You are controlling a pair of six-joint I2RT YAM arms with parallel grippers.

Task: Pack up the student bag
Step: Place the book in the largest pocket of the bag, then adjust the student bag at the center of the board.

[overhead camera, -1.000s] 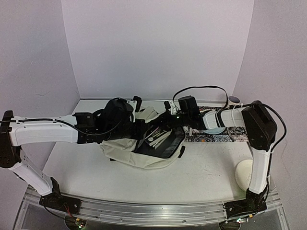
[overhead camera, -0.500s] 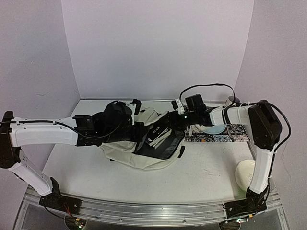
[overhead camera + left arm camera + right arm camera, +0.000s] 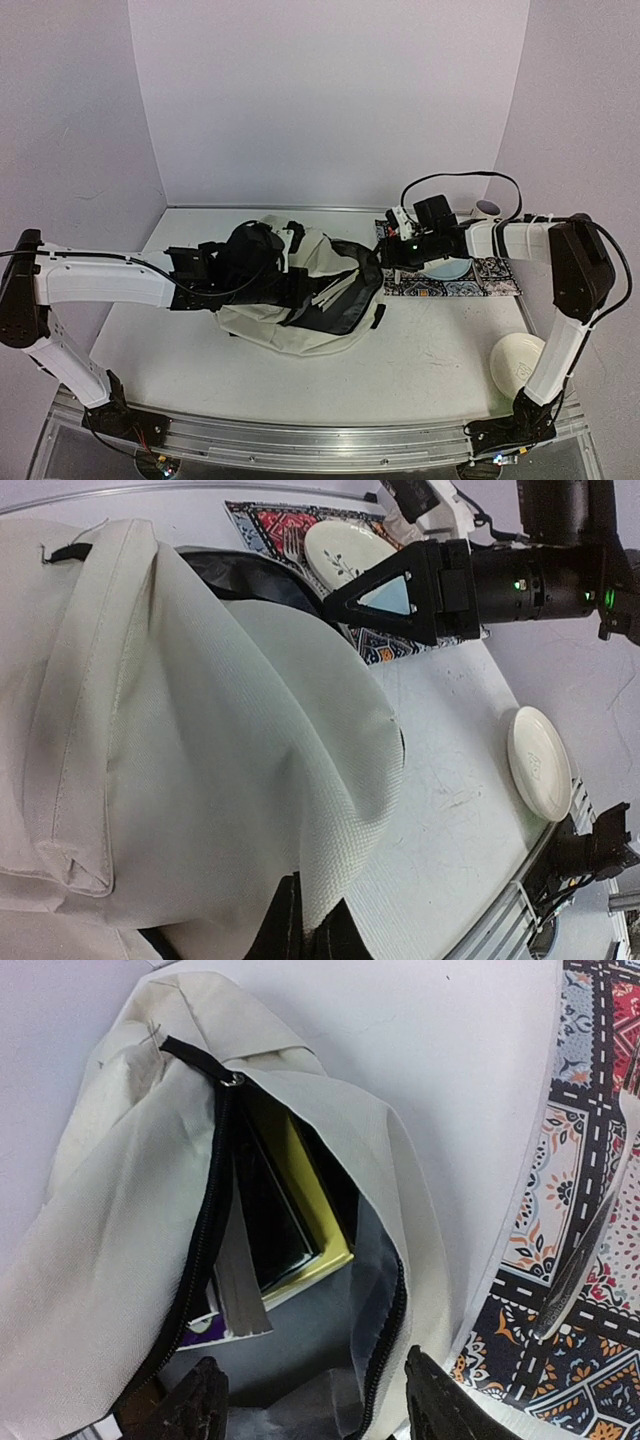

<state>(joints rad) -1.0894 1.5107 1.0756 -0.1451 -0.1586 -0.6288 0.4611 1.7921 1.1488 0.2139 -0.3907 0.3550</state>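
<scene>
The student bag point(image 3: 300, 325), a cream fabric backpack with black zippers, lies mid-table with its mouth open toward the right. Books point(image 3: 290, 1210) with yellow and purple edges sit inside it, and the bag's cream fabric point(image 3: 120, 1220) frames them in the right wrist view. My left gripper point(image 3: 305, 925) is shut on a fold of the bag's cream fabric point(image 3: 200, 740) and holds the flap up. My right gripper point(image 3: 315, 1405) is open and empty, just outside the bag's mouth, with a dark fingertip point(image 3: 195, 1405) on either side. In the top view it point(image 3: 385, 250) sits at the bag's right edge.
A patterned placemat point(image 3: 470, 275) lies at the right with a pale plate point(image 3: 445, 265) and a fork point(image 3: 590, 1230) on it. A second white plate point(image 3: 515, 362) lies near the right arm's base. White walls close in the back and sides.
My right gripper has drawn back to the right, out of the bag, and is empty. The books stay inside. My left gripper has shifted slightly right while holding the flap.
</scene>
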